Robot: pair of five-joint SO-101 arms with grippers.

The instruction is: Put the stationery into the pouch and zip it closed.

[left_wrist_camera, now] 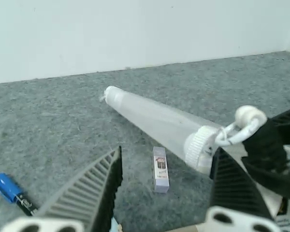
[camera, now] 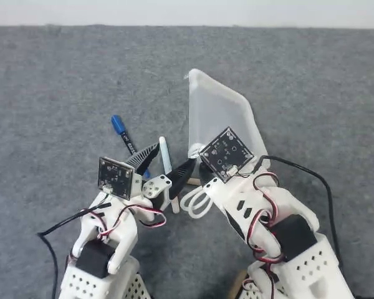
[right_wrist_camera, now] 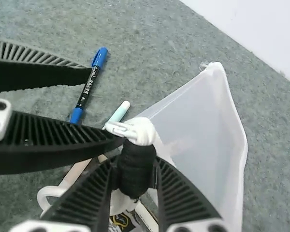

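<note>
Right claw (right_wrist_camera: 135, 166) is clamped on a black tab at the near edge of the pouch (right_wrist_camera: 203, 130), holding that edge above the worktop (camera: 62, 75), left claw (left_wrist_camera: 167, 162) gapes beside the pen (camera: 166, 156); I'd grip it mid-barrel and feed tip-first.

Left arm (camera: 103, 243) sits low, its left gripper (left_wrist_camera: 167, 153) spread wide, jaws well apart. Right arm (camera: 268, 218) leans in alongside, right gripper (right_wrist_camera: 134, 162) pinched tight on a black tab (right_wrist_camera: 135, 171), the two grippers close together.
</note>
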